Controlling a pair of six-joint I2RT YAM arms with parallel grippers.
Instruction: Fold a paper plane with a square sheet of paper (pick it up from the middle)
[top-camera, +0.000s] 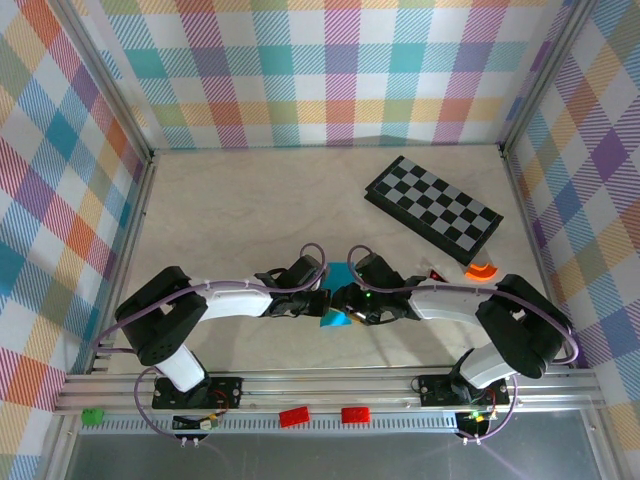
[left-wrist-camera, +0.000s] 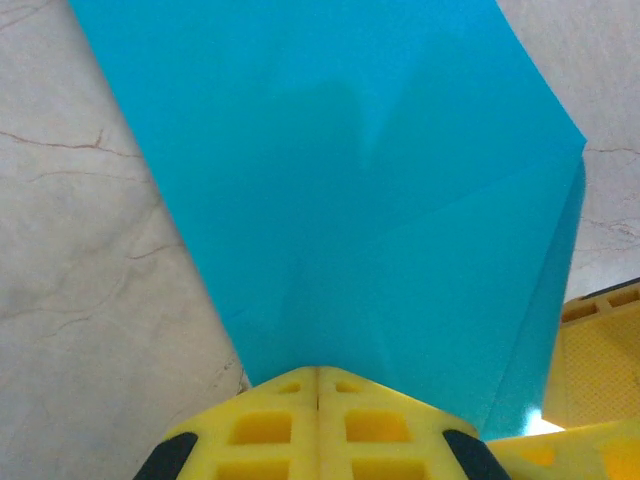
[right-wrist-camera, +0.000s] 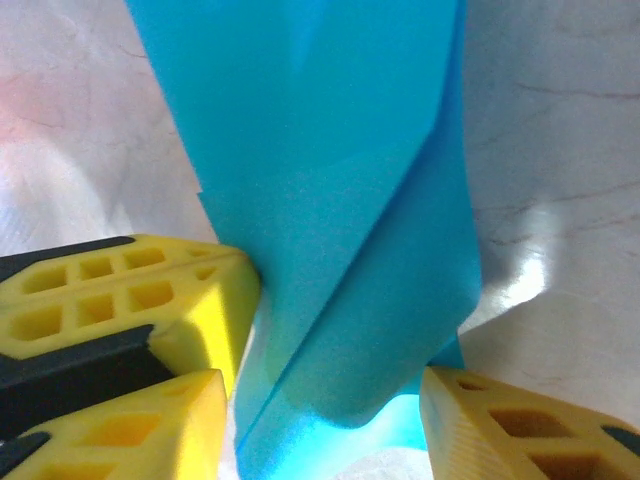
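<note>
Left tool: the left tool (left-wrist-camera: 318, 378) has its yellow fingers pressed together, pinching one corner of the square sheet of paper (left-wrist-camera: 340, 200), which fans out away from them.
Right tool: the right tool (right-wrist-camera: 325, 402) stands about half open, one finger on each side of a doubled-over part of the sheet; I judge it is straddling the paper and not clamping it.
Paper, place: it hangs between the two tool tips, near the front middle of the table (left-wrist-camera: 90, 300), and looks partly lifted off the surface.
Paper, shape: one diagonal crease and an overlapping flap show; it is not yet a narrow dart.
Handling: thin, light and floppy. It bends under its own weight and probably slips between smooth pads, and a hard tug could tear or wrinkle it.
Where to hold: close to a crease or on a doubled layer, where it is stiffest; a single loose edge would curl away.
Step, as judged: an early fold, with one tool anchoring while the other sets up the next flap.
Further out: a checkered board (top-camera: 432, 203) and a small orange piece (top-camera: 481, 270) lie well apart, toward the far right.
</note>
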